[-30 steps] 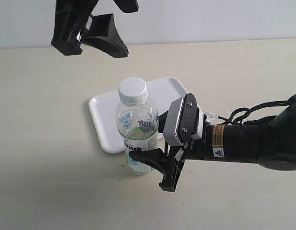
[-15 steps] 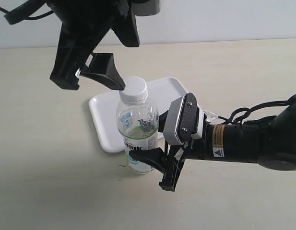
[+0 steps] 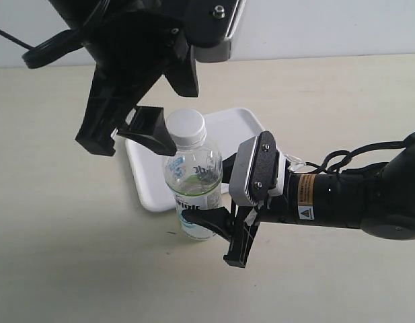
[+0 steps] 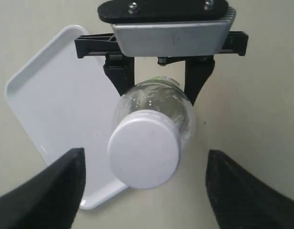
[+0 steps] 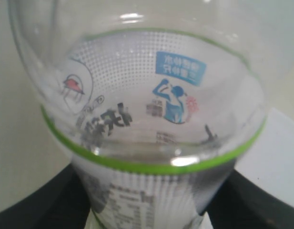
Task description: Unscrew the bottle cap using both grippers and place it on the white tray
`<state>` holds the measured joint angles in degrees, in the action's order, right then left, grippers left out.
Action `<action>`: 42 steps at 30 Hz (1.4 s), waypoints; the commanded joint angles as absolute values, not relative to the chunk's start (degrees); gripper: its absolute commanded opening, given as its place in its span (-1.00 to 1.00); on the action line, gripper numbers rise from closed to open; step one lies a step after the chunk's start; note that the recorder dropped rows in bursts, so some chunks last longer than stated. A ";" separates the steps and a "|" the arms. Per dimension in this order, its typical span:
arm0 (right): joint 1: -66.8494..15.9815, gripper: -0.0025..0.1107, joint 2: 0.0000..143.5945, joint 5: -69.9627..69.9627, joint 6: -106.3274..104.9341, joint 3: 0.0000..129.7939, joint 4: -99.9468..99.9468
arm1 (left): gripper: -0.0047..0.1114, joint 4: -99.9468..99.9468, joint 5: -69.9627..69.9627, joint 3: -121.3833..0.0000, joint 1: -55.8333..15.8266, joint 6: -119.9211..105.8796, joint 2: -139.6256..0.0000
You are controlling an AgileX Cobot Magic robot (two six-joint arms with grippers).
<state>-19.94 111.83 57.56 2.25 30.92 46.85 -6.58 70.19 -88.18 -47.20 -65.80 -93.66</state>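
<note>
The clear bottle [image 3: 194, 192] with its green-edged label stands upright on the table, its front just off the white tray [image 3: 145, 176]. My right gripper [image 3: 208, 196] is shut on the bottle's lower body from the right, and its black fingers [image 5: 51, 202] press both sides of the label. The white bottle cap [image 3: 185, 126] sits screwed on the neck. My left gripper [image 3: 130, 145] hangs open over it. In the left wrist view the bottle cap [image 4: 144, 155] lies between the wide-apart fingers [image 4: 56, 191], with a gap on each side.
The white tray [image 4: 51, 95] lies flat behind and to the left of the bottle, with nothing on it. The right arm's thick black body and cables [image 3: 355, 195] stretch across the table on the right. Bare beige tabletop surrounds everything.
My left gripper has come down, from high above the table to around the level of the cap. The right gripper and bottle have stayed put.
</note>
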 commanded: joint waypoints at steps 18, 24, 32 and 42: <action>-20.02 -0.96 111.96 55.34 1.08 30.84 46.41 | 0.26 -8.83 69.96 -87.50 -47.40 -65.57 -95.11; -20.02 -0.96 111.96 55.34 1.08 30.84 46.41 | 0.26 -8.83 69.96 -87.50 -47.40 -65.57 -95.49; -20.02 -0.96 111.96 55.34 1.22 30.84 46.41 | 0.15 -8.83 69.96 -87.50 -47.40 -65.57 -95.52; -20.02 -0.96 111.96 55.34 1.60 30.84 46.41 | -0.81 -8.83 69.96 -87.50 -47.40 -65.32 -95.52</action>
<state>-20.06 111.83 57.56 1.92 30.92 47.00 -8.08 69.74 -87.68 -47.20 -65.80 -95.51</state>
